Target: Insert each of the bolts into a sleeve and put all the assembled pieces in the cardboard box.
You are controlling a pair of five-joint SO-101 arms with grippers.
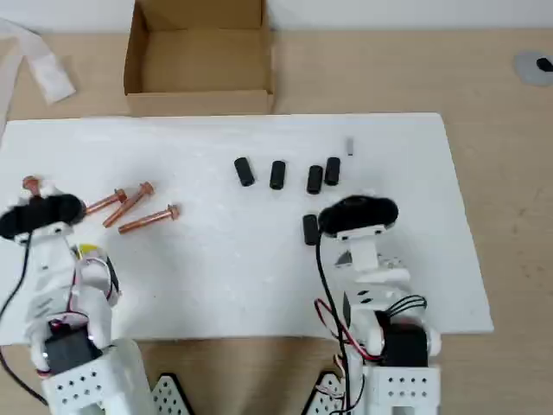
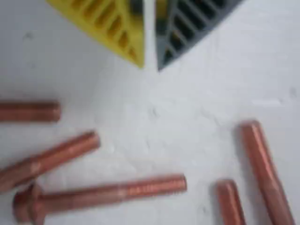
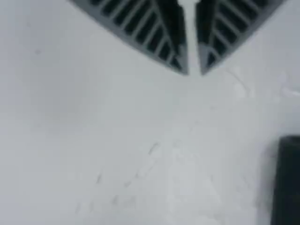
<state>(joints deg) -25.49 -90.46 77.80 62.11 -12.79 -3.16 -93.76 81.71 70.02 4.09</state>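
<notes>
Start of pickup, nothing assembled yet. Left tool [image 2: 150, 65] clenched empty near copper bolts [image 1: 149, 220] on counter [image 1: 501, 173]; cardboard box [image 1: 199, 102] empty behind; black sleeves [image 1: 277, 174] loose by right tool [image 3: 192, 70], also clenched empty. Next, likely: spreading left tool, closing on one bolt.

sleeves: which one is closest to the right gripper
The lone sleeve right beside the right gripper; the other four sit in a row farther away.

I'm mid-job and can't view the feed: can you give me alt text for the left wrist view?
The left pincer, one finger yellow and one grey, hangs shut and empty over a white mat. Five copper bolts lie loose on the mat, none touching the pincer.
</notes>
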